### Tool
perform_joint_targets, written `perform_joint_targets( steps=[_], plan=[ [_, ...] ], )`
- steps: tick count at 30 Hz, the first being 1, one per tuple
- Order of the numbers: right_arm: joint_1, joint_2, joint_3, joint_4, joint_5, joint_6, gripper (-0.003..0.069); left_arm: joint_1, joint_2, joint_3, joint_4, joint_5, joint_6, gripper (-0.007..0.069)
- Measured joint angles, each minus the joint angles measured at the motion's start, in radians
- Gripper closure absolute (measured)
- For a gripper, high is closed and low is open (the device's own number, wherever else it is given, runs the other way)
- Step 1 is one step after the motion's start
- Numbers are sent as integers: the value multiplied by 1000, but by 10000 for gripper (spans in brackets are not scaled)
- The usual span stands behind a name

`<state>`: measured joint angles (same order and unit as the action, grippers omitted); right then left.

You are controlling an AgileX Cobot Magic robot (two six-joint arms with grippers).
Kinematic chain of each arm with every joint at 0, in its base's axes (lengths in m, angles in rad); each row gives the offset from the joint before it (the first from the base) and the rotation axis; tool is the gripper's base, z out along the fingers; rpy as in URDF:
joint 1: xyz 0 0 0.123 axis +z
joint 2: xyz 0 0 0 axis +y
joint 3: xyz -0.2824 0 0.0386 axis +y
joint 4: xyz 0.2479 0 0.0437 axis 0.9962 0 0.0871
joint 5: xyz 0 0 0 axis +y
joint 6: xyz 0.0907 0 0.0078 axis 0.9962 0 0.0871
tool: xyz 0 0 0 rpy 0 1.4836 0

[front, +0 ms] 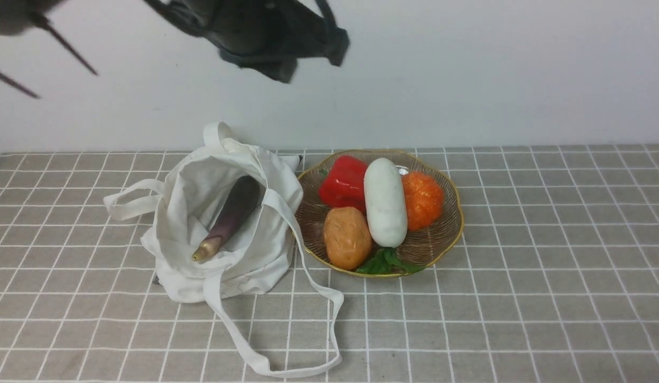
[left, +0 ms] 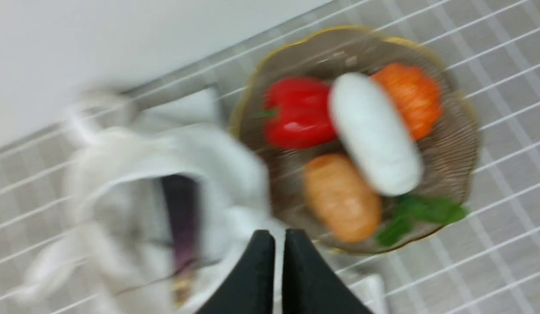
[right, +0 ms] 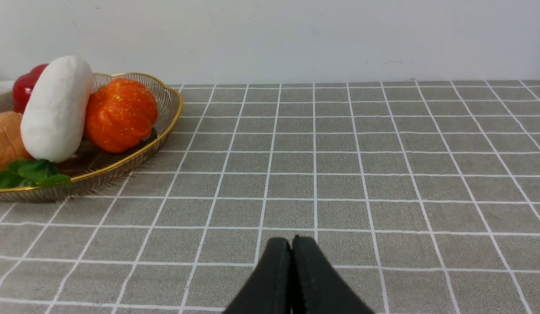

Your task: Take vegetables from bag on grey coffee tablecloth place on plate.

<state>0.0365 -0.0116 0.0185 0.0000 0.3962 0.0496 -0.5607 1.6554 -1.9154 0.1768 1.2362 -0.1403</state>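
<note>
Far left in front view, one strap handle of the bag loops out flat on the tablecloth. Bag lies slumped left of centre w/ mouth open upward, and a second long strap trails twd the near edge. Eggplant is inside the bag, not on the plate. It lies diagonal, pale stem end nearer the camera, purple body running back into the cloth. Left arm hangs high against the white wall, above the bag/plate area, blurred. Left gripper in left wrist view (motion-blurred) has jaws clenched w/ only a hairline gap, nothing btwn them, well above the bag's edge. Just right of the bag sits the plate, bag's side against its rim as far as can be told. On the plate, L to R: red pepper at back-left w/ brownish potato-like veg in front of it. Radish lies down the middle, resting against its neighbours, green leaves at the near rim. Orange pumpkin is on the right. Right of the plate the grid cloth runs to frame edge. Right gripper shows only in right wrist view: jaws pressed together, gripping nothing, low over the cloth, plate well apart from it.
</note>
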Motion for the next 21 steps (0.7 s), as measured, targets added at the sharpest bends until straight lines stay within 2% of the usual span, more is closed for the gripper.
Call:
perform_joint_targets(
  steps=[7,15,19,21],
  plan=[
    [0,0,0,0,0,0,674,0,-217,177,-11,16,29,629],
    [0,0,0,0,0,0,674,0,-644,712,-108,14,-20,629],
    [0,0,0,0,0,0,674,0,-881,1011,-212,-132,-34,629],
    [0,0,0,0,0,0,674,0,-1054,1212,-252,-324,-35,629]
  ],
)
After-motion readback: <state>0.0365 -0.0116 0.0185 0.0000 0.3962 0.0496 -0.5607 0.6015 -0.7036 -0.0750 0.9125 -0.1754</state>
